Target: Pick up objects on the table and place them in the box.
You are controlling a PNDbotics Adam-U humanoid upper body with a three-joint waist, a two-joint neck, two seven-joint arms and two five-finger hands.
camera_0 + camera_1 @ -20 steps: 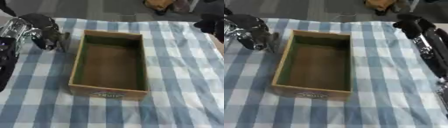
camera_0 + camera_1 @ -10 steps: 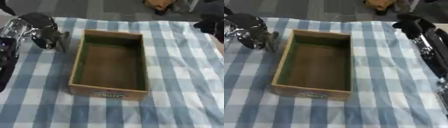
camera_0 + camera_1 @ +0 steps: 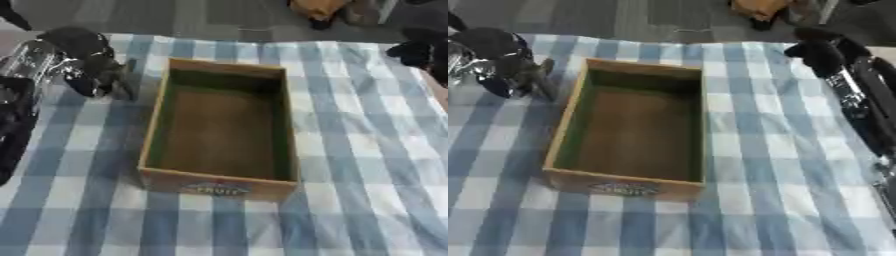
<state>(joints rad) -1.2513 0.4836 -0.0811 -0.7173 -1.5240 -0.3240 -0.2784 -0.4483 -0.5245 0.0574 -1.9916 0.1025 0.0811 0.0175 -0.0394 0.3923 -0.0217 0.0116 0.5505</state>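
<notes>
A wooden box [image 3: 219,129] sits open in the middle of the desk [image 3: 367,165], which is covered in a blue-and-white checked cloth; nothing shows inside it. The left robot hand [image 3: 87,65] hangs just beside the box's far left corner, its fingers partly open around something dark that I cannot make out. The right robot hand [image 3: 820,52] hovers near the far right edge, fingers open, holding nothing visible.

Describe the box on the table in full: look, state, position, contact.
The box is a shallow rectangular wooden crate, open-topped, with a greenish tint on its inner walls and an oval label on the near end. It looks empty. It sits flat on the blue-and-white checked tablecloth, long side running away from the camera. Neither hand touches it.
</notes>
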